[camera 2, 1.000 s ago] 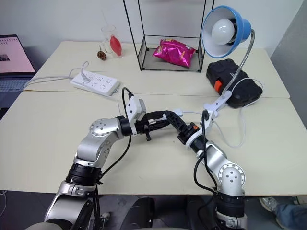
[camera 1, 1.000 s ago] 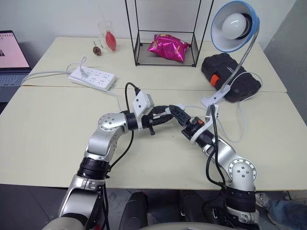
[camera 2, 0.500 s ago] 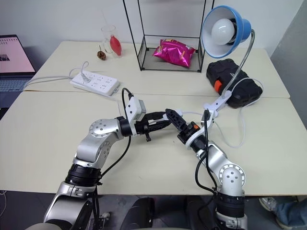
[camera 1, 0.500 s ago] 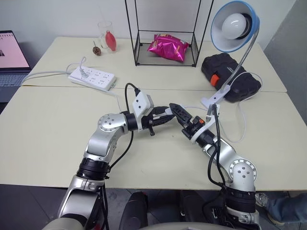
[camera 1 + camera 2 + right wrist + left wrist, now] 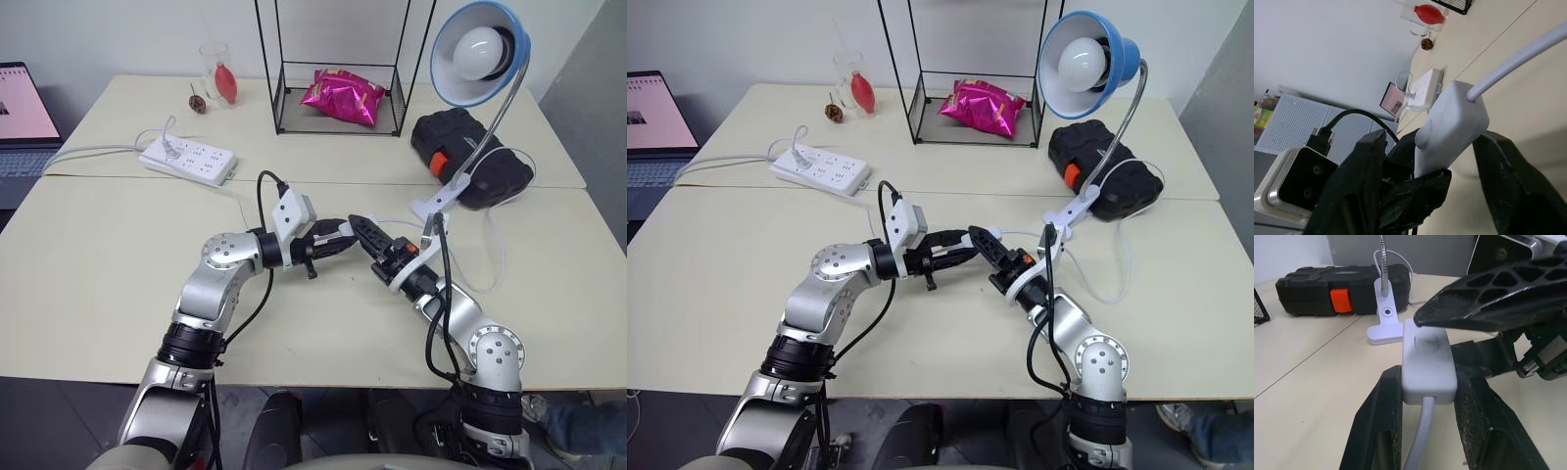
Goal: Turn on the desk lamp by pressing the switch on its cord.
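While the left gripper (image 5: 1427,396) pinches the small white oblong plastic switch (image 5: 1426,360) by its sides above the cream table (image 5: 98,255), the right gripper (image 5: 1430,161) straddles it with both black fingers spread, one fingertip (image 5: 1422,317) just over the rocker button, not visibly pressing. To do this well, the right finger probably needs to come squarely down on the button's raised end while the left keeps a firm hold so the switch can't twist. Its thin white cord (image 5: 495,257) loops off to the blue round-shaded desk lamp (image 5: 480,51), bulb apparently unlit.
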You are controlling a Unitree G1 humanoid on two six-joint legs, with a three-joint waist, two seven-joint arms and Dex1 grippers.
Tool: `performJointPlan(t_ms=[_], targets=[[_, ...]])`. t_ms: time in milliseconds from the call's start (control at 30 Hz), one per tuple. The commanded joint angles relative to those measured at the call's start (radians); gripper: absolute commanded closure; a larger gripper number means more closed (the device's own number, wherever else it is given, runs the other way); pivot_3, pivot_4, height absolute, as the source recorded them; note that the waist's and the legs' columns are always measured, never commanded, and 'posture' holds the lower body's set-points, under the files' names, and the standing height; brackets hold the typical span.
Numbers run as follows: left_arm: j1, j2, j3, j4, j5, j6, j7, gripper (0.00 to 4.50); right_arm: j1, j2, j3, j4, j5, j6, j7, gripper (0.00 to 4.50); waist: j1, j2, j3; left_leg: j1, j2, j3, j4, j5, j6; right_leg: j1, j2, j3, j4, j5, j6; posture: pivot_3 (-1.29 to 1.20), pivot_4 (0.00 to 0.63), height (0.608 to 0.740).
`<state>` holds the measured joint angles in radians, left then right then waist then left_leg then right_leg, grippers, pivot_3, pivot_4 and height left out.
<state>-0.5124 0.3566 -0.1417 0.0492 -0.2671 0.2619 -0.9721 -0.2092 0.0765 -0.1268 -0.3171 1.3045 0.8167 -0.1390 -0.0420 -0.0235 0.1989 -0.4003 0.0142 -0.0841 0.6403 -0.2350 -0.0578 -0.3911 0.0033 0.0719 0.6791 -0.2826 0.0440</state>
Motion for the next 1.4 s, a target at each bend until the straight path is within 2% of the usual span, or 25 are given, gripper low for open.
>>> performJointPlan(t_ms=[33,133,233,633,700,767,800,933,967,1000,1067,1200,1400], targets=[[0.001,0.006,0.001,-0.046,-0.013,-0.009,0.0,3.38,0.004,0.004,0.007,-0.014,0.028,-0.01,-0.004,2.64,0.0,0.0,0.0,0.0,0.0,0.0,0.0,0.0,0.0,0.0,0.0,0.0,0.0,0.0,0.0,0.0,0.15,0.74],[0.002,0.006,0.001,-0.048,-0.013,-0.008,0.002,3.38,0.006,0.01,0.005,-0.01,0.035,-0.015,-0.011,3.43,0.0,0.0,0.0,0.0,0.0,0.0,0.0,0.0,0.0,0.0,0.0,0.0,0.0,0.0,0.0,0.0,0.15,0.74],[0.002,0.006,0.001,-0.047,-0.013,-0.009,0.004,3.38,0.005,0.007,0.008,-0.008,0.04,-0.016,-0.01,3.94,-0.001,0.0,0.0,0.0,0.0,0.0,-0.001,0.0,0.0,0.0,0.0,0.0,0.0,0.0,0.0,0.0,0.15,0.74],[-0.003,0.003,-0.003,-0.04,-0.013,-0.014,0.009,3.39,-0.001,0.004,0.013,-0.013,0.053,-0.02,0.011,4.0,-0.001,0.0,0.0,0.0,0.0,0.0,-0.001,0.0,0.0,0.0,0.0,0.0,-0.001,0.0,0.0,0.0,0.15,0.74],[-0.005,0.002,-0.003,-0.036,-0.012,-0.016,0.011,3.39,0.0,-0.004,0.016,-0.016,0.054,-0.015,0.021,3.3,-0.001,0.0,0.0,0.0,0.0,0.0,-0.001,0.0,0.0,0.0,0.0,0.0,-0.001,0.0,0.0,0.0,0.15,0.74],[-0.006,0.0,-0.003,-0.034,-0.01,-0.019,0.013,3.39,0.002,-0.016,0.018,-0.023,0.063,-0.004,0.033,3.03,-0.001,0.0,0.0,0.0,0.0,0.0,-0.001,0.0,0.0,0.0,0.0,0.0,-0.001,0.0,0.0,0.0,0.15,0.74],[-0.006,0.0,-0.003,-0.033,-0.009,-0.02,0.014,3.39,0.003,-0.021,0.019,-0.026,0.066,0.0,0.037,2.71,-0.001,0.0,0.0,0.0,0.0,0.0,-0.001,0.0,0.0,0.0,0.0,0.0,-0.001,0.0,0.0,0.0,0.15,0.74],[-0.003,-0.005,-0.005,-0.028,-0.005,-0.024,0.022,3.39,0.019,-0.101,0.016,-0.058,0.082,0.039,0.066,1.91,-0.001,0.0,0.0,0.0,0.0,0.0,-0.001,0.0,0.0,0.0,0.0,0.0,-0.001,0.0,0.0,0.0,0.15,0.74],[0.001,-0.005,-0.006,-0.026,-0.003,-0.025,0.024,3.39,0.023,-0.139,0.021,-0.072,0.072,0.057,0.084,1.77,0.0,0.0,0.0,0.0,0.0,0.0,-0.001,0.0,0.0,0.0,0.0,0.0,-0.001,0.0,0.0,0.0,0.15,0.74],[0.003,-0.006,-0.009,-0.022,0.002,-0.029,0.028,3.39,0.029,-0.187,0.028,-0.094,0.056,0.076,0.104,1.37,0.0,0.0,0.0,-0.001,0.0,0.0,-0.001,0.0,0.0,0.0,0.0,0.0,-0.001,0.0,0.0,0.0,0.15,0.74],[0.004,-0.007,-0.012,-0.006,0.011,-0.038,0.034,3.39,0.034,-0.269,0.042,-0.127,0.028,0.108,0.127,1.04,0.0,0.0,0.0,-0.001,0.0,0.001,-0.001,0.0,0.0,0.0,0.0,0.0,-0.001,-0.001,0.0,0.0,0.15,0.74],[0.0,-0.003,-0.022,0.064,0.06,-0.094,0.048,3.39,0.037,-0.563,0.137,-0.272,-0.172,0.139,0.313,0.04,0.001,0.0,0.0,-0.001,-0.001,0.001,-0.001,0.0,0.0,-0.001,0.0,0.0,-0.002,-0.001,0.0,0.0,0.15,0.74],[0.005,-0.002,-0.062,0.197,0.137,-0.197,0.045,3.39,0.003,-0.845,0.196,-0.388,-0.426,0.033,0.539,0.0,0.004,0.001,0.001,-0.001,0.0,0.001,-0.001,0.0,0.0,-0.001,0.0,0.0,-0.004,-0.001,0.001,0.0,0.15,0.74]])
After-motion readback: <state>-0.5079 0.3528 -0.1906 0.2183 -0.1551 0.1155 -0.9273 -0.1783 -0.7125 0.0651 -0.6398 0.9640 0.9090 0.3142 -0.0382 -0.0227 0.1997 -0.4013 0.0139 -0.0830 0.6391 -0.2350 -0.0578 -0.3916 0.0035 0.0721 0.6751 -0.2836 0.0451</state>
